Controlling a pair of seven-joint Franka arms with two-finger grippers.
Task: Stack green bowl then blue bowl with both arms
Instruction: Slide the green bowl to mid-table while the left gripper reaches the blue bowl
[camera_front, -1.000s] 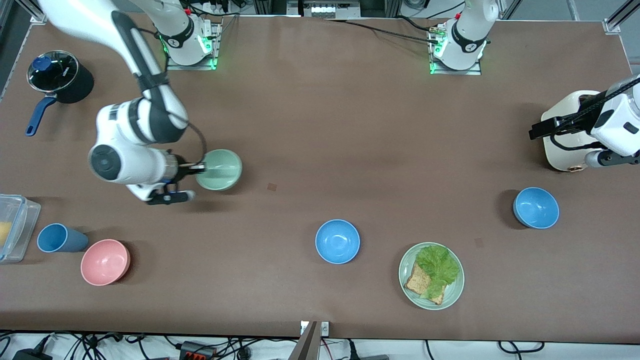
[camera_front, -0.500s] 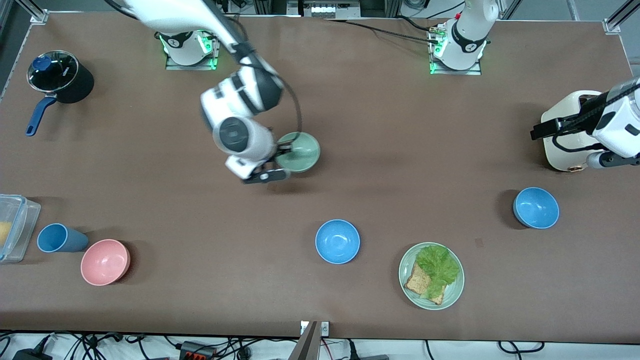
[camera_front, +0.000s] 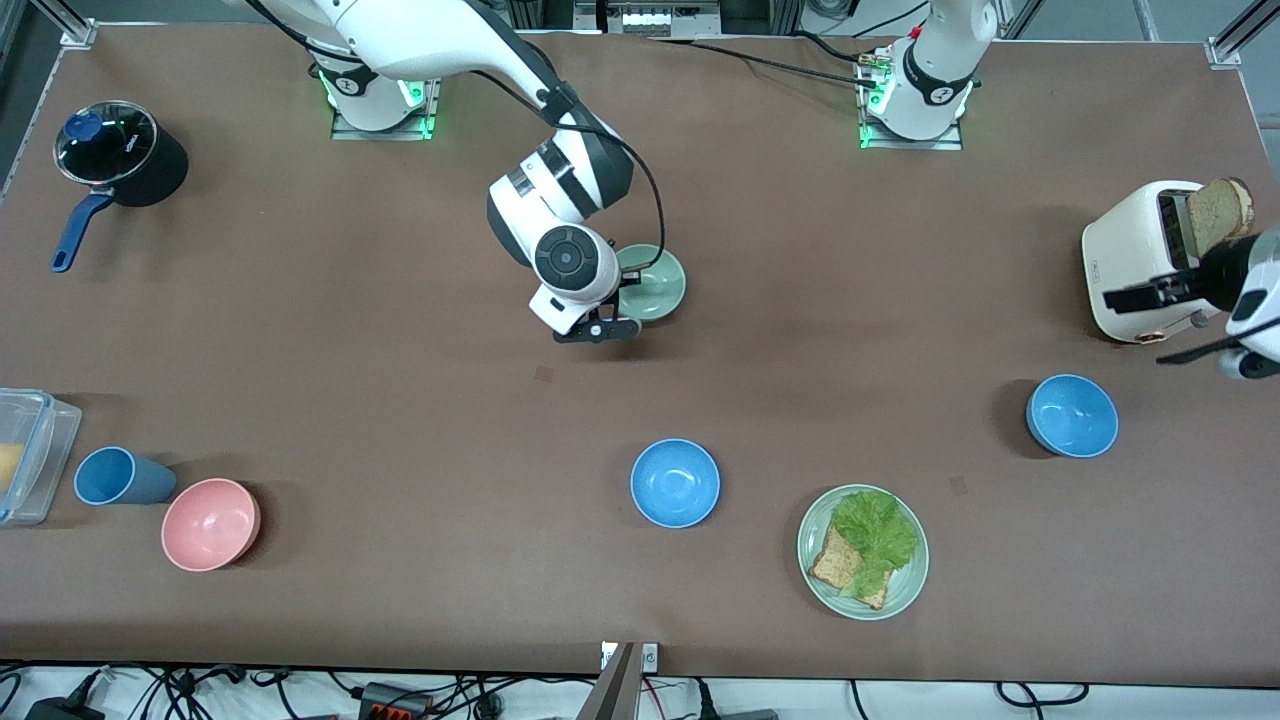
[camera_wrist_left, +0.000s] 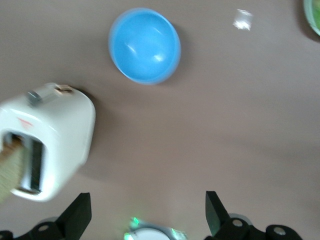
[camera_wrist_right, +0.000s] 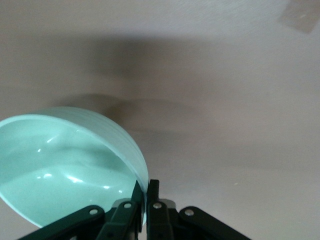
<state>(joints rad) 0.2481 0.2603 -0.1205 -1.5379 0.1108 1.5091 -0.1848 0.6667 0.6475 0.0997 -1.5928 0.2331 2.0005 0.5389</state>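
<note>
My right gripper (camera_front: 627, 301) is shut on the rim of the pale green bowl (camera_front: 655, 281) and holds it over the middle of the table. The right wrist view shows that rim pinched between the fingers of the right gripper (camera_wrist_right: 146, 188), with the green bowl (camera_wrist_right: 65, 170) tilted. One blue bowl (camera_front: 675, 483) sits nearer the front camera than the green one. A second blue bowl (camera_front: 1072, 415) sits at the left arm's end. My left gripper (camera_front: 1160, 325) hangs open and empty over the table beside the toaster, and in its wrist view the left gripper (camera_wrist_left: 146, 212) faces that blue bowl (camera_wrist_left: 145, 45).
A white toaster (camera_front: 1140, 262) with a bread slice (camera_front: 1225, 212) stands at the left arm's end. A green plate (camera_front: 815, 575) bears lettuce and toast. A pink bowl (camera_front: 210, 523), blue cup (camera_front: 120, 477), plastic box (camera_front: 25, 455) and black pot (camera_front: 125, 150) sit at the right arm's end.
My right arm has carried the green bowl from its end of the table toward the middle. The left gripper has shifted off the toaster, which now shows its bread slice.
</note>
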